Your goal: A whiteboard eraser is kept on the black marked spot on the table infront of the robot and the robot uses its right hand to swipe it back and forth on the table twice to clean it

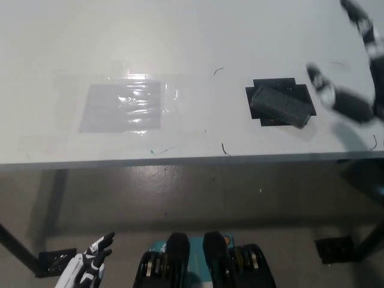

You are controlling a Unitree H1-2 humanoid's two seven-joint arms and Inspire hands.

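A dark grey whiteboard eraser (281,105) lies tilted on the black marked spot (278,101) at the right of the white table (180,42). My black right hand (351,90) hovers blurred above the table just right of the eraser, fingers spread and apart from it, holding nothing. The white left hand (90,267) rests low at the lower left, below the table's edge, with its fingers apart.
A taped clear plastic sheet over a grey patch (123,107) lies at the table's left middle. Thin dark marks (223,148) dot the surface near the front edge (180,161). Below is grey floor with a table leg (57,198).
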